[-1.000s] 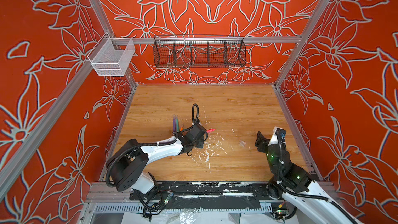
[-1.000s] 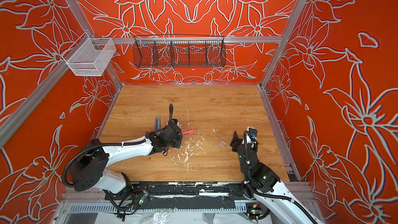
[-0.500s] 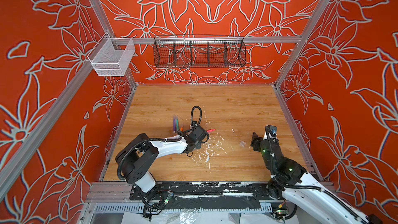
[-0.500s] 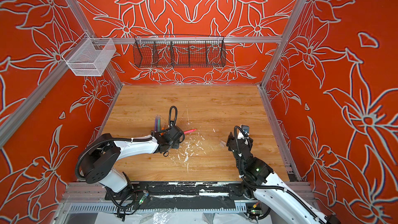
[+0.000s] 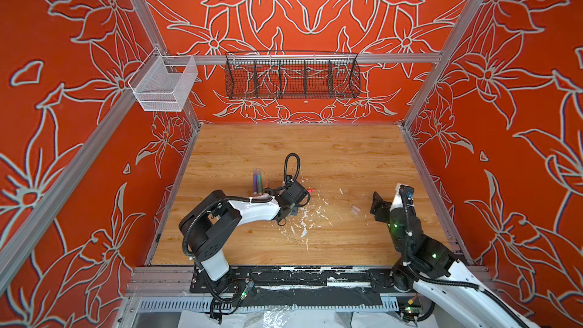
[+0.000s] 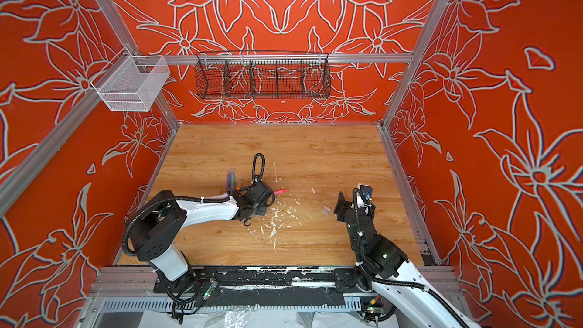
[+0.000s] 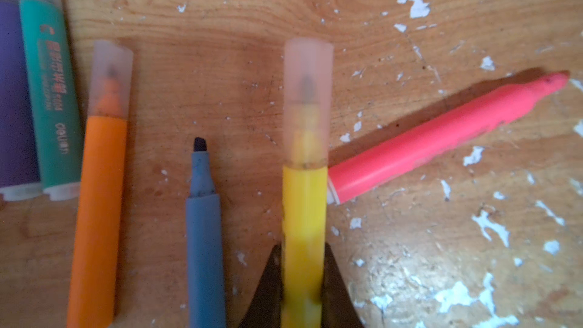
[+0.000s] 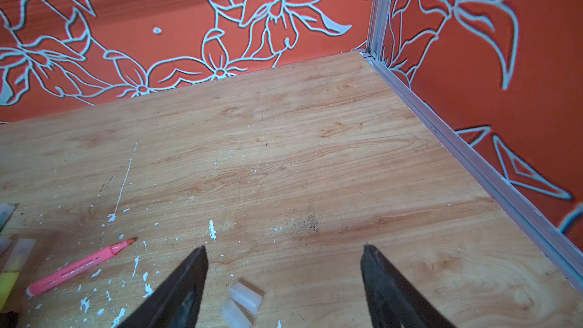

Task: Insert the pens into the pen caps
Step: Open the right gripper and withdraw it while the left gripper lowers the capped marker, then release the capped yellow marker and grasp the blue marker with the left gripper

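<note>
1. While the left gripper (image 7: 303, 247) pinches the barrel of the yellow pen (image 7: 304, 209) between narrow jaws, that pen is held above the wooden table (image 8: 315, 153). A clear cap (image 7: 307, 99) is already over its tip.
2. Just beside the yellow pen is the white end of the pink-red pen (image 7: 441, 137), which angles away with its tip bare.
3. On the yellow pen's other side lies the blue pen (image 7: 203, 241), also uncapped. Beyond it are the orange pen (image 7: 97, 200), the green pen (image 7: 50, 89) and the purple pen (image 7: 12, 89), all capped.
4. Well apart from the yellow pen, past the pink-red pen and toward the right arm, two loose caps (image 8: 246, 296) lie touching each other on the wood.
5. The right gripper (image 8: 284, 247) hangs over those caps with its jaws wide and empty.
6. Likely trouble near the yellow pen: when it is let go, the round barrel may roll against the pink-red pen's end and turn that pen.
7. Likely trouble far from the yellow pen: the caps are light, clear and hard to see against the wood. A closing finger could flick one away, or the jaws could trap both at once because they touch.
</note>
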`<state>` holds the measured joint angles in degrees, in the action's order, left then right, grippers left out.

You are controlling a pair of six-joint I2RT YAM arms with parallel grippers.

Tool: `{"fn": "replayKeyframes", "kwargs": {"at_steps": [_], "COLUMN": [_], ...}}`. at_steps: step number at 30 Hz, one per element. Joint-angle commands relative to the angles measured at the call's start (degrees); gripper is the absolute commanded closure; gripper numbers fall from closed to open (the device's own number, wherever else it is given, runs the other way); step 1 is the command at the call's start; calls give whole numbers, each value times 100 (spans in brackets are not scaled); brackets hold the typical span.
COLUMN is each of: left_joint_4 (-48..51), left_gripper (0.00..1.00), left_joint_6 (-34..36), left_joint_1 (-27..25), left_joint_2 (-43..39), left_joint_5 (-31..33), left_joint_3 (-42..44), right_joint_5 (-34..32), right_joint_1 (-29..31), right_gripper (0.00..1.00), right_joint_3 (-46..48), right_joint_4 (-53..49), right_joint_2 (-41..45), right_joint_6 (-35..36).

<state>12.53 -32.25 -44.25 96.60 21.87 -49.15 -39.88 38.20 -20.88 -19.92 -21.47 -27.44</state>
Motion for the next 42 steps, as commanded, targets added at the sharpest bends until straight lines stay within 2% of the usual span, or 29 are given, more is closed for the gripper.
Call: {"fn": "replayKeyframes", "kwargs": {"at_steps": [1, 3, 9, 15, 18, 36, 42], "left_joint_4": [89, 147, 378, 308, 155, -294, -344], "left_gripper": [75, 69, 63, 59, 54, 62, 73], "left_joint_6": [0, 0, 14, -145, -194, -206, -206], "left_joint_1": [22, 22, 22, 37, 132, 433, 461], "left_joint_2": [-8, -136, -838, -1893, -2132, -1000, -716], "left_joint_5": [-62, -34, 134, 646, 644, -46, -120], "left_joint_3": [-79, -53, 138, 797, 1134, 1322, 1295], "right_joint_5": [0, 4, 9, 23, 32, 42, 50], "right_joint_1": [-31, -31, -31, -31, -31, -32, -41], "right_gripper": [22, 22, 22, 21, 21, 21, 20], "right_joint_3": [-37, -42, -40, -52, -52, -56, -56], "right_joint_4": [-79, -82, -100, -118, -124, -136, -136], "right_joint_2": [-67, -68, -44, -42, -44, -56, -58], "right_joint_6": [-68, -68, -75, -86, -84, -95, -95]}}
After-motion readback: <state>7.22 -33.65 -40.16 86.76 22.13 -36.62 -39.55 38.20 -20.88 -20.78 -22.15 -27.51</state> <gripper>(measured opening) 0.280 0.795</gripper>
